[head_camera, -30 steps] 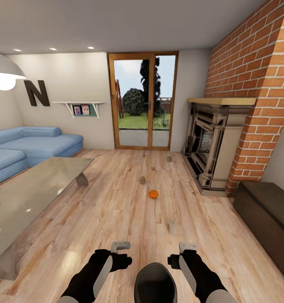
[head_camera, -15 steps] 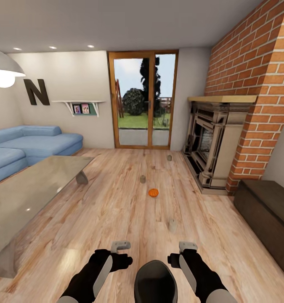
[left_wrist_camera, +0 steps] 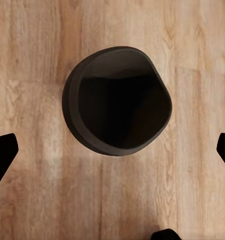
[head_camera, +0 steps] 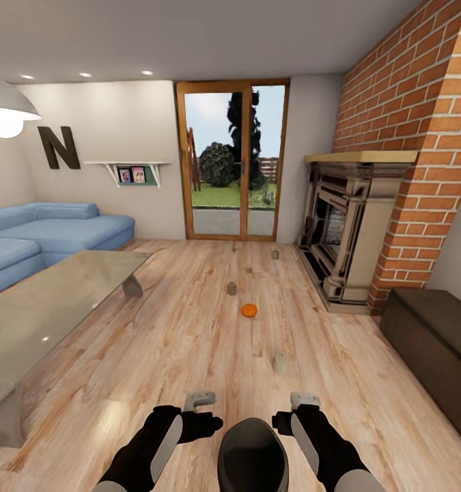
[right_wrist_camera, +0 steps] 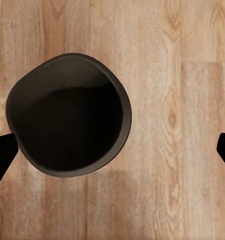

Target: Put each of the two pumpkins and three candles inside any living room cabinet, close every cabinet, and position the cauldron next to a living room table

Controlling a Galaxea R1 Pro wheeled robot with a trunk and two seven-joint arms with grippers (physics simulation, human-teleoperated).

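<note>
Both tools, left tool (head_camera: 201, 400) and right tool (head_camera: 304, 400), hang released above the cauldron (head_camera: 252, 456) on the floor (head_camera: 189, 342), while one pumpkin (head_camera: 249, 310) and three candles (head_camera: 280, 362) wait ahead, probably for collecting.

Bright, even daylight enters through the glass door (head_camera: 232, 160); left of it a pendant lamp (head_camera: 5, 113) glows, ceiling spots glint off the glass worktop (head_camera: 46, 307). Sharp render, wide-angle stretch at edges.
</note>
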